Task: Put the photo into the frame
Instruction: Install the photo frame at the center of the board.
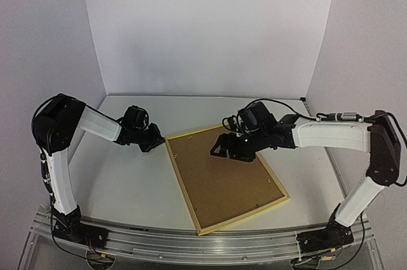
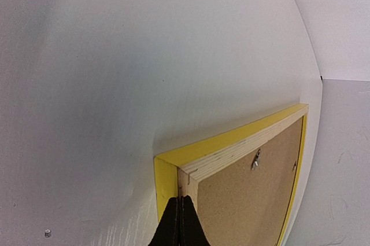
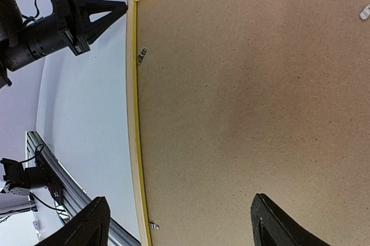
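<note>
Directly beneath the right gripper (image 1: 232,150) lies the frame (image 1: 181,181), back side up on the table (image 1: 127,181), with the brown backing board (image 1: 222,181) seated inside its yellow edges. The right gripper's jaws are spread wide and pinch nothing; they hang well above the board, toward the frame's far end. The left gripper (image 1: 156,141) has its jaws pressed together with nothing between them. Its tip sits at the frame's far-left corner and appears to touch the outer edge.

We do not see the photo in any view. It may lie under the board, but we cannot tell.

We judge the step in hand as work on the back of the frame, with the left gripper bracing the corner while the right one attends to the board. If the photo is already inside, the next move calls for pressing the board flat and turning the retaining tabs (image 3: 141,55) over it. If not, the board must first be lifted out by one edge.

Count:
- frame: one
- backing board: one
- photo: none visible
- tabs: four in the right wrist view
- grippers: two
</note>
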Robot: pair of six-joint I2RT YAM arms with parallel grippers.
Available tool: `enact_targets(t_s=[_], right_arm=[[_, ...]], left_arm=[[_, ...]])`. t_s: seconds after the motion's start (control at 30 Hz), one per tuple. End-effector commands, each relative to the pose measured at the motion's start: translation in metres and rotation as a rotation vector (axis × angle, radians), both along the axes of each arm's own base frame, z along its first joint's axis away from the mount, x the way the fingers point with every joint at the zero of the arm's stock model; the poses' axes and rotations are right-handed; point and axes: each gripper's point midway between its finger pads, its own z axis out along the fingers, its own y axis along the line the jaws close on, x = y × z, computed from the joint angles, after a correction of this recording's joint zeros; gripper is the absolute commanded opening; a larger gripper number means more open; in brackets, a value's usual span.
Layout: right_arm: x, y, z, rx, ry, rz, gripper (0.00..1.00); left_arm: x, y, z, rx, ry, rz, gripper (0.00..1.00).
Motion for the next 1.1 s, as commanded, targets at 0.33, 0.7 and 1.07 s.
enact_targets(t_s=[0.33,0.7,1.07], right_arm=[[0.058,0.134,-0.046,0.114,0.079,0.122,0.88],[0.063,0.175,-0.087,0.121,0.104,0.165,0.87],[0.060,0.190,-0.103,0.149,0.163,0.169,0.86]], left_arm=[[-0.063,0.010,-0.065,0.075,0.262,-0.061,0.00],[-0.066,0.012,-0.066,0.072,0.269,-0.051,0.00],[-0.068,0.013,-0.067,0.070,0.274,-0.045,0.00]])
